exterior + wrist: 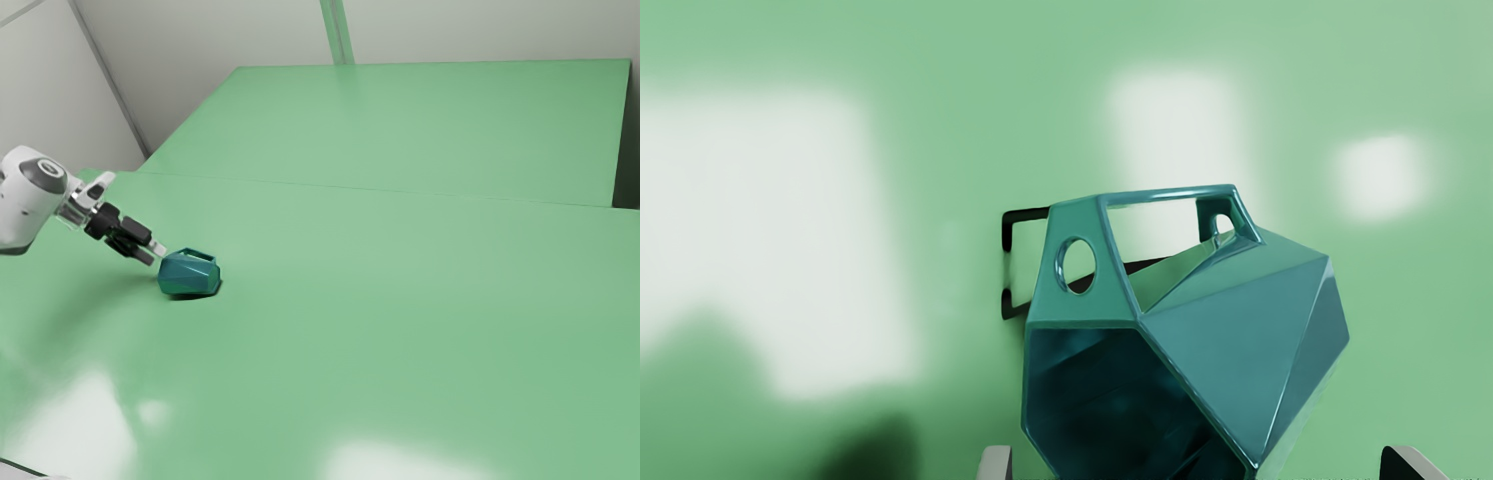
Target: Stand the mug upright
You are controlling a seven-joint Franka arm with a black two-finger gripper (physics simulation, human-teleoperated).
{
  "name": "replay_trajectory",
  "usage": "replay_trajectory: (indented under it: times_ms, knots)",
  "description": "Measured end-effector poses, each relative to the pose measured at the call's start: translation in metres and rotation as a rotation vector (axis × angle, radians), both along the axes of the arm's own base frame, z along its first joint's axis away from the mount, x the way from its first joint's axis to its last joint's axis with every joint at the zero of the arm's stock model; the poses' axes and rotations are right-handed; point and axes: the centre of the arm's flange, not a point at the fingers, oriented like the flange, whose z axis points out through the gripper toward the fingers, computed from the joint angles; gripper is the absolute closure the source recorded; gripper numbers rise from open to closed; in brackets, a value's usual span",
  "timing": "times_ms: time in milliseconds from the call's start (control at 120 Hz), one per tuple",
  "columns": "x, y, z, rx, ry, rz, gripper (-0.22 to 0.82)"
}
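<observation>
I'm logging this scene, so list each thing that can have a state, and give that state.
Mug: lying on its side, not upright, mouth facing the hand.
Mug's handle: on the upper side.
Hand: open, fingers apart, not gripping the mug.

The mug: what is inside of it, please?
Inside the mug, dark walls can be seen and no contents. Its side wall covers the deeper part, so I cannot tell what is there.

A glossy green counter [420, 320] bears soft white patches of reflected light [75, 430]. Behind it, past a thin seam, lies another flat green surface [430, 125]; beyond stands a pale grey wall [480, 30] with a green strip [338, 35].
</observation>
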Motion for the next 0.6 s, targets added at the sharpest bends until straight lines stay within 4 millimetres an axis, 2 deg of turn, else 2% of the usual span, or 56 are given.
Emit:
replay_trajectory:
  times_ms: [433, 600]
  knots:
    - [-0.003, -0.007, -0.025, -0.136, -0.008, -0.007, 0.01]
    - [-0.007, -0.007, -0.032, -0.187, -0.007, -0.005, 0.13]
